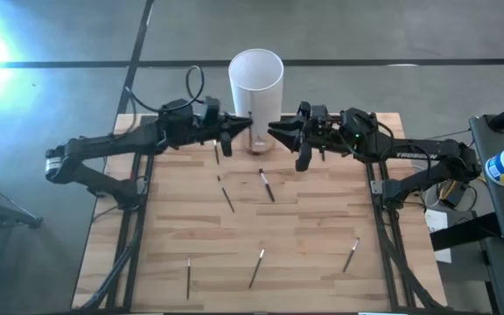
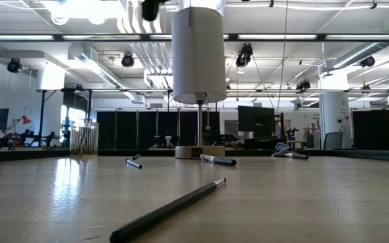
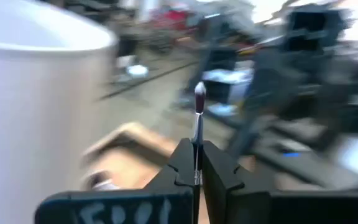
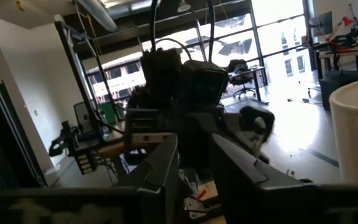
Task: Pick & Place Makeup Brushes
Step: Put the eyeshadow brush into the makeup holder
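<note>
- Left gripper [image 3: 194, 177] pinches one makeup brush [image 3: 198, 115] upright, tip up, just beside the white cylinder [image 1: 255, 77].
- Right gripper [image 4: 194, 165] faces it, jaws spread, empty.
- Remaining brushes [image 1: 266, 185] lie scattered across the table [image 1: 322, 236]; most are still to be placed.
- Cylinder's contents hidden.

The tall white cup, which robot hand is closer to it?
Left. The left gripper, shut on a makeup brush, sits right beside the white cylinder. The right gripper sits slightly farther off, fingers apart.
</note>
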### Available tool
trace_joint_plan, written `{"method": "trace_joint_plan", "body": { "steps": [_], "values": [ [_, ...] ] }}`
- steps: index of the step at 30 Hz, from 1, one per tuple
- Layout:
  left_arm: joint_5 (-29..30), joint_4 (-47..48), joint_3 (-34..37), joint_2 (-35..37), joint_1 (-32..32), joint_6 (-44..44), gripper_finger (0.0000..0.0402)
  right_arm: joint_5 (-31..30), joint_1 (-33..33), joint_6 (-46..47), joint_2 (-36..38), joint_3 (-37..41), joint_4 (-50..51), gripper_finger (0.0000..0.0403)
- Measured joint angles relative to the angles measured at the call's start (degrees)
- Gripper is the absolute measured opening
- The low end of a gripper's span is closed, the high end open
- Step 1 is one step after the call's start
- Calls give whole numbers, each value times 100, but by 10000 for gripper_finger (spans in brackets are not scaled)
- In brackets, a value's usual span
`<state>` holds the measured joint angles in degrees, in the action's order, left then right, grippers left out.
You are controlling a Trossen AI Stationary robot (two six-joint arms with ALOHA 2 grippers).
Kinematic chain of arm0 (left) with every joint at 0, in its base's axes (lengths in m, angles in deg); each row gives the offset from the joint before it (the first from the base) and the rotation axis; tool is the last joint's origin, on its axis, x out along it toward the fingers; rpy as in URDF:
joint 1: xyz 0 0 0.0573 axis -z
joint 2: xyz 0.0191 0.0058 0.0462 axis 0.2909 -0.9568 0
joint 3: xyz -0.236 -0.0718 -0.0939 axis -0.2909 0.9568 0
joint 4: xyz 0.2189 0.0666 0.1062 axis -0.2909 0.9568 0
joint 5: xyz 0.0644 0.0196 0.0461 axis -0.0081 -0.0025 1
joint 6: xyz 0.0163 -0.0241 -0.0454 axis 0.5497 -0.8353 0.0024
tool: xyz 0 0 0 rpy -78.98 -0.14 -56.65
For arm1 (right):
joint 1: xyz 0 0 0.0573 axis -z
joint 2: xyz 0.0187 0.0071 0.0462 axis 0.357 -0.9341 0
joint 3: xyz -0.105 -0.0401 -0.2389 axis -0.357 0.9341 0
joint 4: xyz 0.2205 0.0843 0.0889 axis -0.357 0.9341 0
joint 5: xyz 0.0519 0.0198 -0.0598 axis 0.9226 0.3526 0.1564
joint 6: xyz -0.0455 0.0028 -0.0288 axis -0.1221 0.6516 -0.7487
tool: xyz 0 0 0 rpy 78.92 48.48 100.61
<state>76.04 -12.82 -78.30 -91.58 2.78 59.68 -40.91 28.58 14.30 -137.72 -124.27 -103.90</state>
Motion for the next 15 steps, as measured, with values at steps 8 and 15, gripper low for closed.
{"method": "trace_joint_plan", "body": {
  "steps": [8,15],
  "values": [
    [1903,1587,556,1127,-266,14,5,-25,0,-411,108,2,405,56],
    [1561,775,1943,1511,-1351,-122,5,-120,2,-556,82,2,535,10]
  ]
}}
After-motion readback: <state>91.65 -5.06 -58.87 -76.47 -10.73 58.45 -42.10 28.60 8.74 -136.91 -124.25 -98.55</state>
